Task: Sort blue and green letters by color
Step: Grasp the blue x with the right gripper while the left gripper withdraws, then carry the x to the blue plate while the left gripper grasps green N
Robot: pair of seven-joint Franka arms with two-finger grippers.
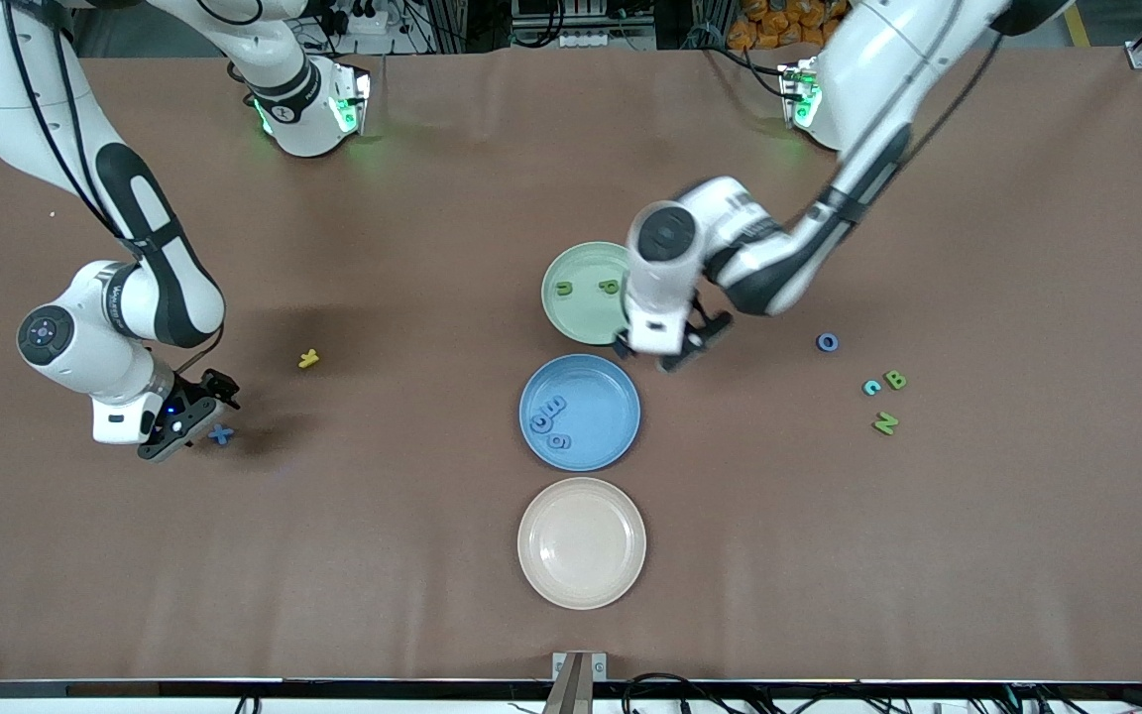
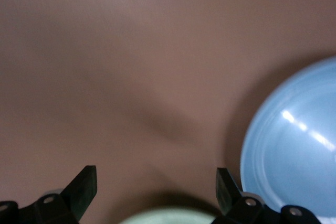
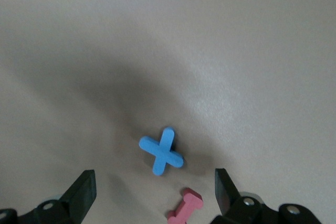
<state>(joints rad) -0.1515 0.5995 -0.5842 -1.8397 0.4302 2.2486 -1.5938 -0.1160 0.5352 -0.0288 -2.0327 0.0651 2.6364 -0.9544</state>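
Right gripper (image 1: 196,409) sits low over the tabletop nr the right arm's end, jaws spread wide w/ nothing held; blue X (image 1: 221,433) lies flat on the table just beside its fingertips, not between them. In the right wrist view the X (image 3: 161,151) lies ahead of the open fingers (image 3: 79,192), and a small red letter (image 3: 185,206) lies closer in btwn them, partly cut off by the frame edge; can't find that red piece in the front view, likely under the gripper. Left gripper (image 1: 672,349) hangs over bare table at the gap btwn the green plate (image 1: 571,307) and the blue plate (image 1: 621,436), jaws wide, empty; its wrist view shows only blurred slices of the blue plate (image 2: 294,156) and the green plate (image 2: 168,216) rim. Green plate, mid-table, holds two olive letters: n (image 1: 564,289) and P (image 1: 609,287); part of its rim is hidden by the left arm's wrist. Blue plate, next one toward the front edge, holds a bunch of blue letters (image 1: 551,420) touching each other; shapes hard to read apart. Cream plate (image 1: 582,542), nearest the front edge, has nothing on it. Toward the left arm's end, well apart from both grippers: blue O (image 1: 828,342), then teal-ish c (image 1: 871,387) just beside green B (image 1: 894,379), and green N (image 1: 885,423) nearest the front edge of that group. Yellow letter (image 1: 308,359) lies alone btwn the right gripper and the plates.
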